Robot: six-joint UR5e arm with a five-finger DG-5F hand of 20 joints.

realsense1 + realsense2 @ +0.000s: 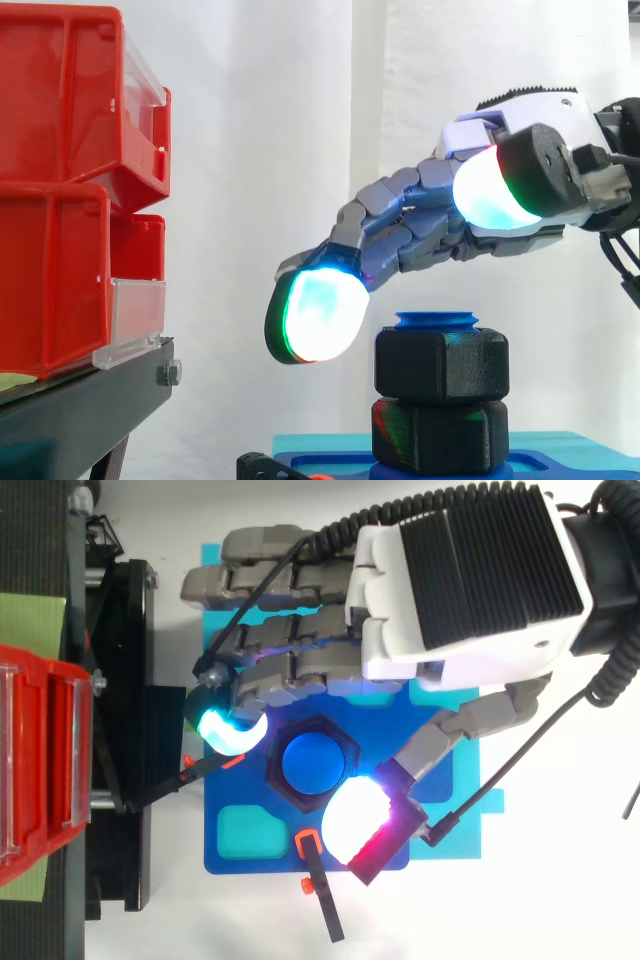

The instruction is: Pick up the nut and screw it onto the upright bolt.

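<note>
A black hex nut [442,365] sits on the upright blue bolt [437,321], whose top pokes out just above it. A second black nut [440,435] lies beneath it on the same bolt. From above, the nut [277,770] rings the round blue bolt top [313,759]. My hand [420,215] hovers over and left of the bolt, open, with fingers stretched out. One glowing fingertip [318,315] hangs beside the upper nut's left side, apart from it. The thumb pad [360,825] glows near the nut's other side, holding nothing.
The bolt stands on a blue base plate [250,790] over a cyan mat [470,825]. Red bins [70,190] are stacked on a black stand [90,400] at the left. Small black clamps with orange tips [318,880] lie at the plate's edge.
</note>
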